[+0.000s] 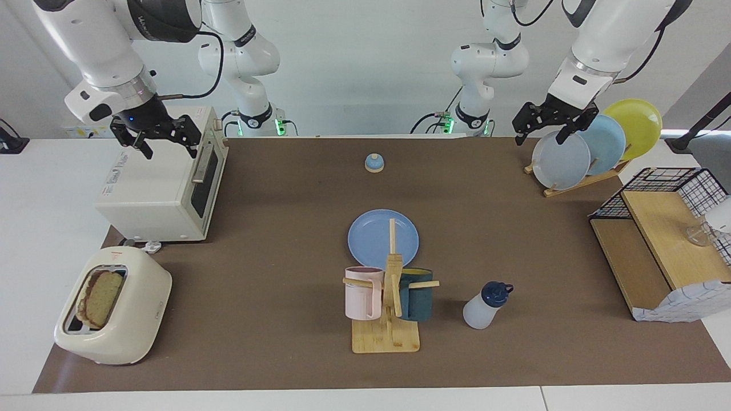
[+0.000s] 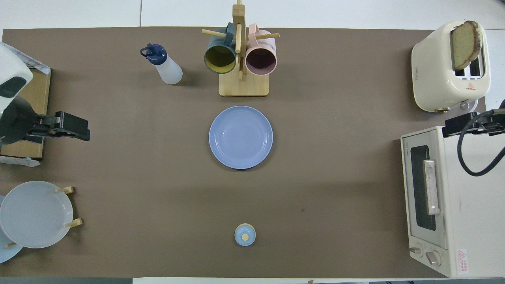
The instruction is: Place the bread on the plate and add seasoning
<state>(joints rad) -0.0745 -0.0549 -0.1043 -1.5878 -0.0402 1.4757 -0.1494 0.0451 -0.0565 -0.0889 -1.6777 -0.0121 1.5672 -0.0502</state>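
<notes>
The bread (image 1: 103, 298) (image 2: 466, 43) stands upright in a slot of the cream toaster (image 1: 134, 319) (image 2: 434, 75), at the right arm's end of the table. The blue plate (image 1: 368, 240) (image 2: 240, 137) lies bare at the table's middle. Farther from the robots, beside the mug tree toward the left arm's end, stands the seasoning bottle (image 1: 484, 308) (image 2: 167, 69) with its navy cap. My right gripper (image 1: 169, 145) (image 2: 459, 122) hangs open over the toaster oven, holding nothing. My left gripper (image 1: 541, 132) (image 2: 75, 129) hangs open and likewise holds nothing, over the left arm's end of the table.
A white toaster oven (image 1: 154, 188) (image 2: 430, 197) sits nearer the robots than the toaster. A wooden mug tree (image 1: 388, 331) (image 2: 242, 85) with two mugs stands just farther than the plate. A small bell (image 1: 374, 163) (image 2: 245, 234), a plate rack (image 1: 571, 154) (image 2: 35, 213) and a wire shelf (image 1: 657, 240) also stand here.
</notes>
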